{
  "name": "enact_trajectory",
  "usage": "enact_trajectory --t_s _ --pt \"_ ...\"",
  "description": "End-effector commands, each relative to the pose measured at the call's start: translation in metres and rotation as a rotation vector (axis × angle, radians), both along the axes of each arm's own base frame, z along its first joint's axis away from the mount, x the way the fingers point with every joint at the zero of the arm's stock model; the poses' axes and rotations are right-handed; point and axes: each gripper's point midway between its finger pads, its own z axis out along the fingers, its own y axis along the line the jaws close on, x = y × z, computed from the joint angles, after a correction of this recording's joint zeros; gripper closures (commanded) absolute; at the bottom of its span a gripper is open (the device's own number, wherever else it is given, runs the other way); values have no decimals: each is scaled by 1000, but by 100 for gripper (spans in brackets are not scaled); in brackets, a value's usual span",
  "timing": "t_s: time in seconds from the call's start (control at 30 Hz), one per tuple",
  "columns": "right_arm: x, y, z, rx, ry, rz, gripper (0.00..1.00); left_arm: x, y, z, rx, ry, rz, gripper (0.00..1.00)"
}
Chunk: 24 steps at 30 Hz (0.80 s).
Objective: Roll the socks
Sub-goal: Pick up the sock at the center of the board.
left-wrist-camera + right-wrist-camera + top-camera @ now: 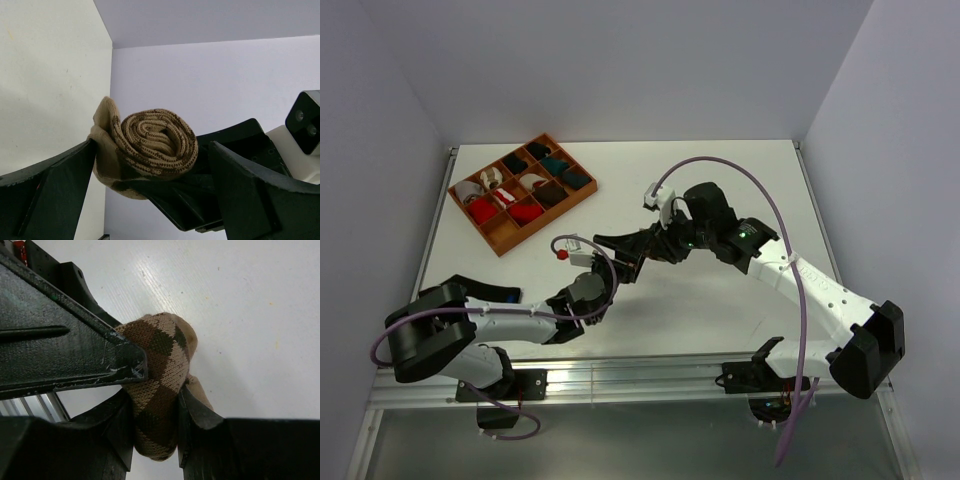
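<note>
Argyle sock [155,145] rolled in a tight spiral, its end facing my left wrist camera, held above table [720,180] centre | right gripper [156,407] clenched on the roll | left gripper [152,152] spread around it, one finger touching | tray [500,250], far left: black, teal, red and white rolls in its compartments

Left arm [510,322] and right arm [800,275]: white shells, black joints. Purple cable [705,160] looped off each. Green light [743,235] on right arm. Black fingers [75,355], scratched.
</note>
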Motion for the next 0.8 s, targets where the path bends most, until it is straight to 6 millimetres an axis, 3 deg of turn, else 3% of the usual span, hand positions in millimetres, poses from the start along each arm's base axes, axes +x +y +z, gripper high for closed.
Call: enact_trajectory --t_s 0.0,0.23,0.53,0.73,0.77 --pt "-8 8 16 45 -11 50 97 4 -3 23 -55 -41 -8 1" --pt "-12 11 10 37 23 72 98 4 -4 25 -64 -70 -16 11" --pt "-17 11 -4 -2 67 111 97 5 -4 25 -32 -113 -57 33" --pt "-24 13 -9 -20 98 153 97 6 2 22 11 -144 -66 57" --pt "-24 13 -9 -21 98 154 96 6 3 21 19 -151 -73 68"
